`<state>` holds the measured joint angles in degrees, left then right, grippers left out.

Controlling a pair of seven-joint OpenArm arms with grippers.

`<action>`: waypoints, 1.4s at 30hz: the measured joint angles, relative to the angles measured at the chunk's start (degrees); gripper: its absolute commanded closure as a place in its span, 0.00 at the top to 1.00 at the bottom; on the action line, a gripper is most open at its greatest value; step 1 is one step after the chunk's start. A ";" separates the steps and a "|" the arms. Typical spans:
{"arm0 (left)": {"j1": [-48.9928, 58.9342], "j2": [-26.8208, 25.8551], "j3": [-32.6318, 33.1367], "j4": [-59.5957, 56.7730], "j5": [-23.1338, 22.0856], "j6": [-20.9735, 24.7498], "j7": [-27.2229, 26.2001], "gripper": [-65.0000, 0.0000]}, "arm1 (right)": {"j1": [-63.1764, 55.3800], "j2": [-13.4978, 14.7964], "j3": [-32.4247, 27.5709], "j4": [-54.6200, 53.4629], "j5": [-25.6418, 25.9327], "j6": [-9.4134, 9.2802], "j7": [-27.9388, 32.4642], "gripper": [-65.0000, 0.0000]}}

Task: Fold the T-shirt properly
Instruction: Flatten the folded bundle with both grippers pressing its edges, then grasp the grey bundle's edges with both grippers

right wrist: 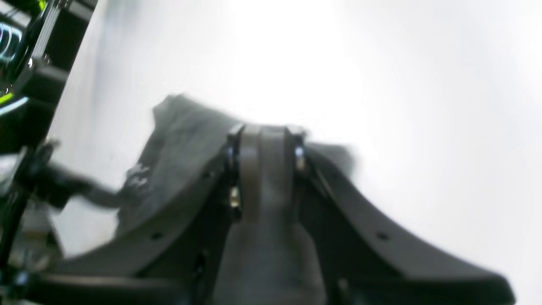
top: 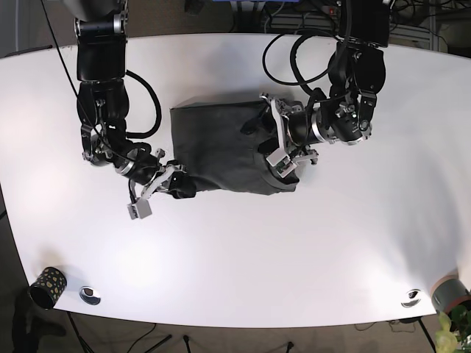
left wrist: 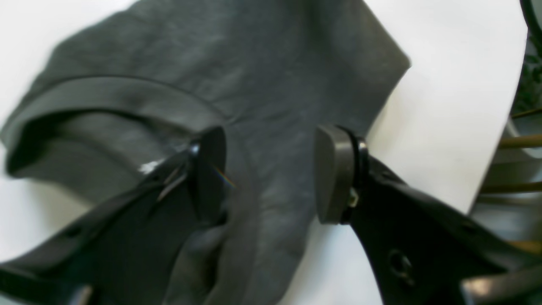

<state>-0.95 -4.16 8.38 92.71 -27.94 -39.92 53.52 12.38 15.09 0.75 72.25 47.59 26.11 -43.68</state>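
Observation:
The dark grey T-shirt [top: 217, 147] lies partly folded on the middle of the white table [top: 243, 243]. My left gripper [left wrist: 271, 173] is part shut just above the shirt's right part [left wrist: 237, 76], its fingers [left wrist: 334, 173] straddling a fold of fabric; it also shows in the base view [top: 265, 140]. My right gripper [right wrist: 271, 165] is shut on a strip of the shirt's fabric [right wrist: 266, 250]. In the base view it [top: 179, 187] sits at the shirt's front left corner.
A patterned cup [top: 45, 284] and a small round object [top: 90, 295] stand at the front left edge. Another round object [top: 412, 298] and a pot with a plant [top: 450, 294] are at the front right. Cables hang at the back.

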 measured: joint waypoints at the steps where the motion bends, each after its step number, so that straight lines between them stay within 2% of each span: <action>1: 0.00 0.02 -0.02 -0.61 -0.04 0.00 -0.02 0.46 | 0.33 0.00 0.11 -1.22 -1.55 -0.22 0.42 0.12; 4: -0.11 -0.57 -0.11 -2.49 0.02 0.00 -0.15 0.46 | 0.20 -0.11 0.15 -3.39 -8.41 -0.46 2.82 0.12; 8: -0.33 -3.08 -0.24 -5.09 -0.17 0.00 -0.35 0.46 | -0.37 -1.01 0.39 -3.89 -14.73 -0.17 5.97 0.12; 13: -2.75 -5.20 -0.22 -10.86 -1.31 -0.02 -0.63 0.46 | -0.94 -1.90 3.08 -5.64 -17.44 0.70 6.78 0.12; 21: -4.92 -9.05 -0.20 -10.19 -0.57 0.00 -0.37 0.46 | -1.16 -1.07 5.42 -4.57 -18.82 0.26 5.86 0.12; 24: -4.72 -10.08 -0.31 -5.70 -0.09 0.00 0.09 0.46 | -1.36 -1.31 5.07 -1.18 -18.91 0.39 2.80 0.12; 29: -4.94 -11.45 -0.22 2.75 -0.44 0.02 -0.11 0.46 | -1.60 -1.60 4.72 3.89 -18.91 0.46 1.01 0.12; 32: -4.76 -12.15 -0.31 5.79 -0.63 0.00 -0.42 0.46 | -0.98 -1.25 1.53 4.04 -19.04 -0.20 0.85 0.12; 39: -1.20 -11.85 -4.48 8.39 -0.28 -0.02 -0.04 0.47 | 0.07 -1.44 -6.84 3.98 -19.02 0.26 0.59 0.12; 42: -1.05 -11.89 -4.68 8.39 0.11 0.00 0.48 0.47 | -0.55 -1.09 -8.74 4.15 -21.66 0.26 0.55 0.12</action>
<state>-2.00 -16.05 3.70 101.10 -27.83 -39.92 54.00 11.84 14.00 -7.99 76.40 25.93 26.37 -43.13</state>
